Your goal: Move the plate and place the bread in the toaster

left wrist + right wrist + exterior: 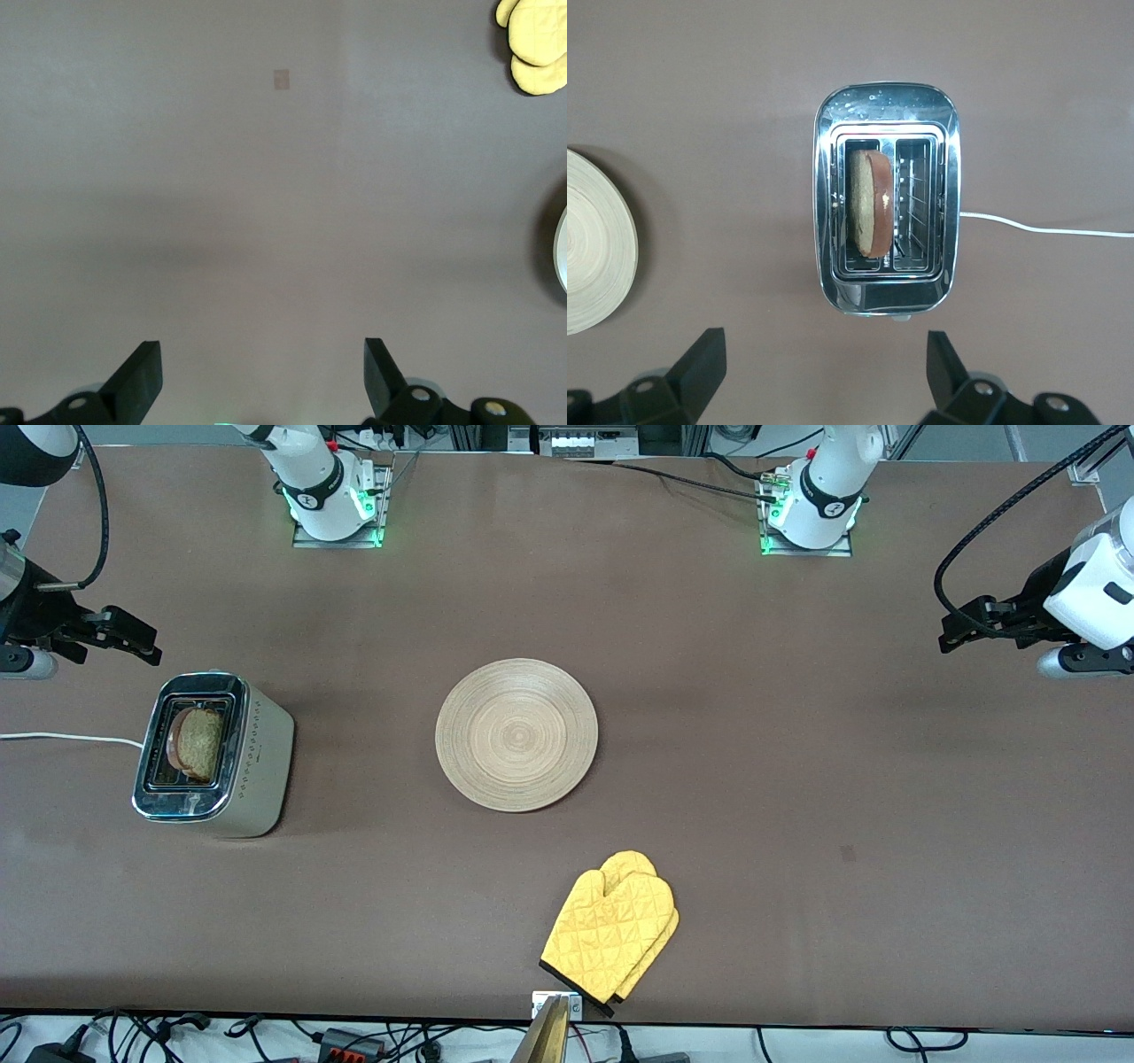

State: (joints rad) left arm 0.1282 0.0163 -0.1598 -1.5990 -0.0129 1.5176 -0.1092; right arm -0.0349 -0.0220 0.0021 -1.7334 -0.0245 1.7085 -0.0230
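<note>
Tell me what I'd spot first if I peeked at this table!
Probably the bright yellow oven mitts at the table edge nearest the front camera. Then the big round plate in the middle, and the shiny toaster toward the right arm's end, with bread in one slot.

Brown table (797, 779) carries toaster (257, 771), plate (516, 735), yellow mitts (611, 934).

1 plate (516, 734), centre of frame. 1 toaster (214, 754), mid-left, w/ 2 slots. 1 bread (198, 742) slice in a slot. 1 white cord (66, 738), left edge. 2 yellow mitts (611, 934), stacked, bottom centre. 2 arms, 2 grippers: right (142, 646), left (952, 633).
</note>
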